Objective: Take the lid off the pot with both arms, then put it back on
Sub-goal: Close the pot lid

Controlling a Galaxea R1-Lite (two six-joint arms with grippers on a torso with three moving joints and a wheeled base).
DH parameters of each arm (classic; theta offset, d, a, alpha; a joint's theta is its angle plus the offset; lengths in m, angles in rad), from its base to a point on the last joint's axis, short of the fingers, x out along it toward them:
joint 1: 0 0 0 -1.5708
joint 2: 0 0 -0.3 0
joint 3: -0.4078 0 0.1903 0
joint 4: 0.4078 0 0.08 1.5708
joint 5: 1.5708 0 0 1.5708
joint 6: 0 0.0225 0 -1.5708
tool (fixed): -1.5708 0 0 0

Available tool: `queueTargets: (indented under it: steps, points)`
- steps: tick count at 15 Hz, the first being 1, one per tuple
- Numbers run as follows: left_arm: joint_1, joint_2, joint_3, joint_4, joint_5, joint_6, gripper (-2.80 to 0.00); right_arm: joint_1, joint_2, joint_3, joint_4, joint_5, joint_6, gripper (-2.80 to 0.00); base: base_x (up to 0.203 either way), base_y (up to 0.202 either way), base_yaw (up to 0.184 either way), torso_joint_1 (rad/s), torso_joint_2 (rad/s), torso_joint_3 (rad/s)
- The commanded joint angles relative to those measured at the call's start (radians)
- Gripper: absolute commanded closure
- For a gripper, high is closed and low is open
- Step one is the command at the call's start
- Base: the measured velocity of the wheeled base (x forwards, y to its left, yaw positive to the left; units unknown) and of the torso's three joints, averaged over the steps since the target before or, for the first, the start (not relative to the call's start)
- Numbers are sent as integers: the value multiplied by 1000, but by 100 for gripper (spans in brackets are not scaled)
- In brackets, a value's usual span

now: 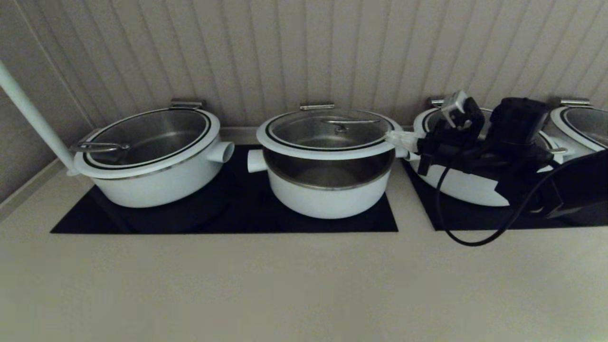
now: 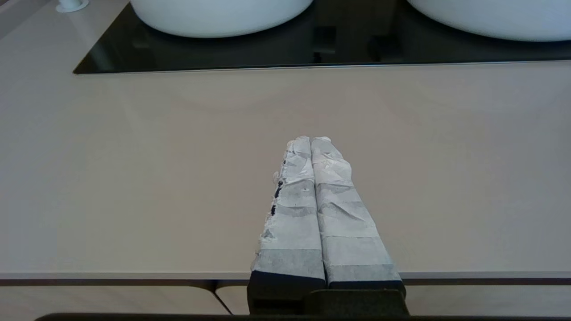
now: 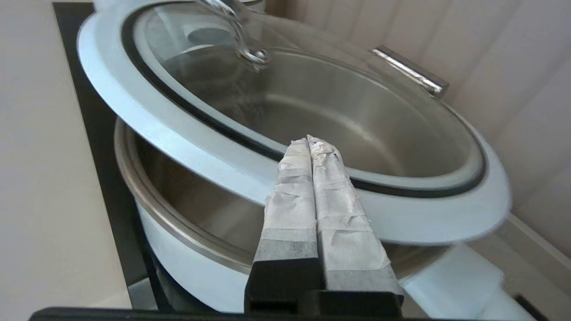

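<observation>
The pot [image 1: 327,199] stands at the right end of the left black hob, with a white stub on each side. Its lid [image 1: 327,151] is raised clear of the steel bowl at the front, with the bar handle [image 1: 349,122] on top and the hinge bracket [image 1: 317,106] behind. My right gripper [image 1: 400,139] is shut, and its white-wrapped tips lie on the lid's right rim. The right wrist view shows the shut gripper [image 3: 310,141] over the white rim of the lid [image 3: 178,133], above the pot [image 3: 178,254]. My left gripper [image 2: 311,140] is shut and empty over the bare counter near its front edge, out of the head view.
A like pot [image 1: 152,161] with its lid stands at the left. Another [image 1: 465,187] sits behind my right arm, and a further one [image 1: 584,123] is at the far right. A white pole [image 1: 33,118] leans at the left. The panelled wall is close behind.
</observation>
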Motion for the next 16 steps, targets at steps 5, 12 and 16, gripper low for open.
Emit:
queueTargets:
  steps: [5,12,16]
  points:
    - [-1,1,0,0,1,0,0,34,67,5,-51,3,-2,0,0,0,0,0,0,0]
    - [-1,1,0,0,1,0,0,33,100,109,-138,0,-2,0,0,0,0,0,0,0]
    - [1,1,0,0,1,0,0,34,112,139,-161,0,-2,0,0,0,0,0,0,0]
